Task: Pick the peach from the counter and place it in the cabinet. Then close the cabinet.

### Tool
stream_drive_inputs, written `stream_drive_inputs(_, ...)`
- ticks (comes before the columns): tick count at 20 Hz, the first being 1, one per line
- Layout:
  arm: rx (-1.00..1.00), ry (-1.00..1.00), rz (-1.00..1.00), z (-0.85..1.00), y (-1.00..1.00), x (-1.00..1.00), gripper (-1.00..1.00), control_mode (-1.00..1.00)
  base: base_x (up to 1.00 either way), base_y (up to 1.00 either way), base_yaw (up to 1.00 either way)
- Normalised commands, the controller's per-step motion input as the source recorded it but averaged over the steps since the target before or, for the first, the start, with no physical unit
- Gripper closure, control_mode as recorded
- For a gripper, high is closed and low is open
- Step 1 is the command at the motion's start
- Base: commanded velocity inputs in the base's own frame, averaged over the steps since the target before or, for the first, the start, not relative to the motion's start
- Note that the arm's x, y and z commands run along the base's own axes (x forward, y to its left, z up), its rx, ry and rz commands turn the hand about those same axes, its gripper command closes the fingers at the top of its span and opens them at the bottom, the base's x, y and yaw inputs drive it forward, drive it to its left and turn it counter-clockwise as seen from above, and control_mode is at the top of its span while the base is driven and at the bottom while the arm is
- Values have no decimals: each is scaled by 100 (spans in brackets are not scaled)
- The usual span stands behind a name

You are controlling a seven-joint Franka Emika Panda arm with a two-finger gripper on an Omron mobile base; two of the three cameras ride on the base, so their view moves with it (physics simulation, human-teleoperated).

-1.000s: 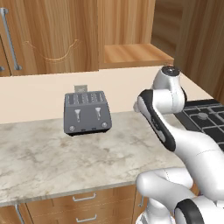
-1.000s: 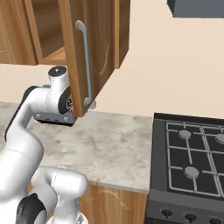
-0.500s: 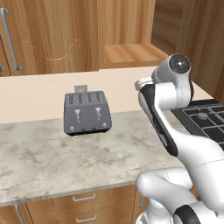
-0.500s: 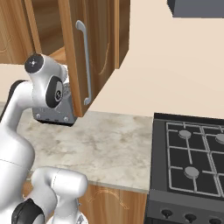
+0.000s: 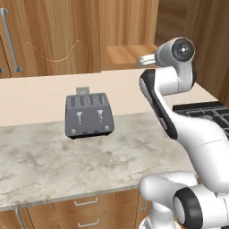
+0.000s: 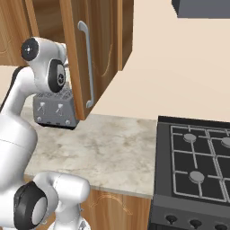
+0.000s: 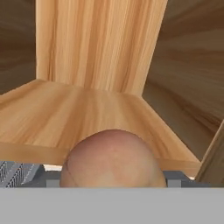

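Observation:
The peach (image 7: 111, 159) is a brownish-orange ball pressed close against the hand camera, held up in the air at the height of the shelf. My gripper (image 5: 144, 59) is shut on it and reaches left toward the open cabinet; its fingers show on either side of the fruit. The cabinet's light wood shelf (image 7: 87, 113) lies just ahead and slightly below the peach, with the back wall beyond it. The shelf (image 5: 129, 53) also shows past the arm. The brown door (image 6: 96, 49) stands open, its long silver handle (image 6: 87, 63) facing the camera. The marbled counter (image 5: 67, 165) lies below.
A grey toaster (image 5: 88, 115) stands on the counter under the cabinet, left of the arm. The black stove (image 6: 197, 161) adjoins the counter on the right. The open door's edge hangs close beside my forearm. Low drawers (image 5: 85, 205) run under the counter.
The arm has risen from near counter level up to the cabinet shelf, carrying the peach with it. The toaster and the door have not moved.

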Motion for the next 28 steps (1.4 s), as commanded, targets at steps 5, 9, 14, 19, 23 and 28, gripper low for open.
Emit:
stream_drive_inputs(5,0,4,-4,25,0,95,100,-100,0,0,0)
stream_drive_inputs(9,0,17,0,-12,0,100,100,-100,0,0,0)
stream_drive_inputs(14,0,8,0,-19,0,100,100,-100,0,0,0)
stream_drive_inputs(19,0,3,0,-28,0,85,-100,-100,0,0,0)
stream_drive_inputs(23,0,-4,0,4,0,3,-100,-100,0,0,0)
stream_drive_inputs(28,0,-4,0,7,5,-40,-100,-100,0,0,0)
